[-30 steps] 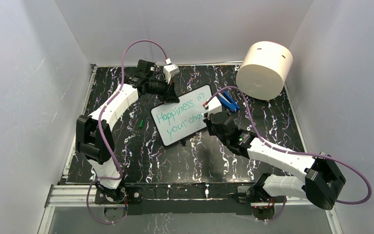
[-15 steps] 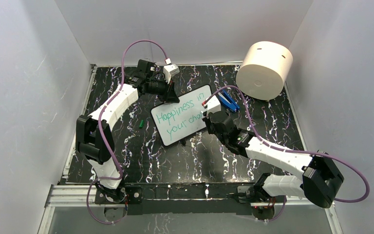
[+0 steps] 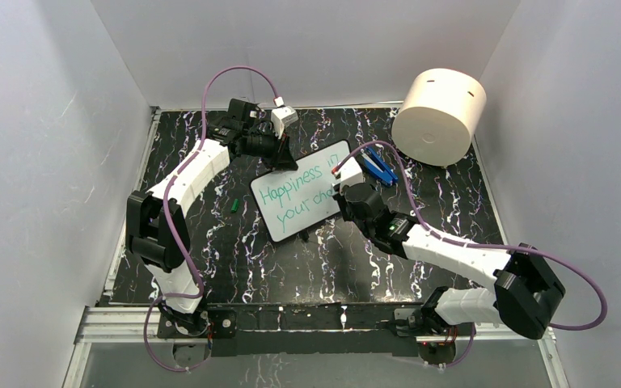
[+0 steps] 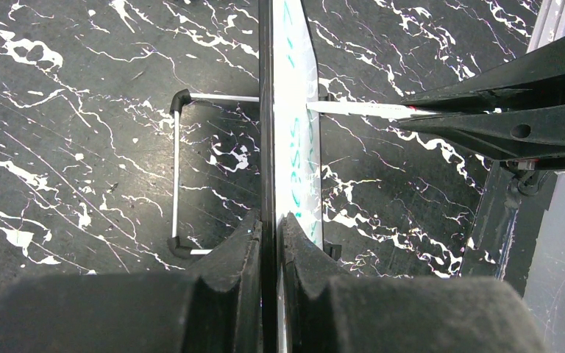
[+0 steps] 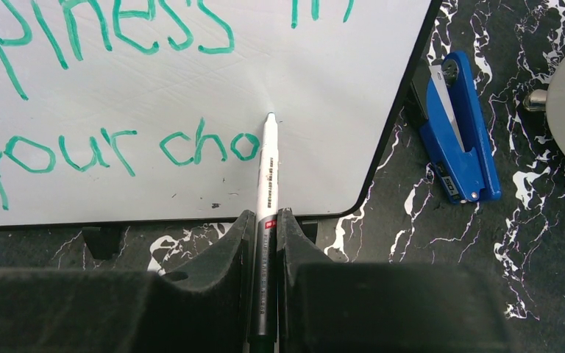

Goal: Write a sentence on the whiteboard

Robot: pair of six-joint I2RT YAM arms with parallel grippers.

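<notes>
Right gripper [image 5: 265,224] is clamped on the marker [image 5: 268,169], tip against the mid-table whiteboard [image 5: 324,88] just right of "cho" in the sentence [image 5: 210,147], with blank space further right. Left gripper [image 4: 271,228] pinches the board's far edge.

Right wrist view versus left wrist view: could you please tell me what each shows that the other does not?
Only the right wrist view shows the sentence face-on and a blue stapler-like tool beside the whiteboard. Only the left wrist view shows the left fingers pinching the board's edge and a wire stand behind it. Both show the whiteboard, its teal lettering and the marker in the right fingers, tip at the board.
</notes>
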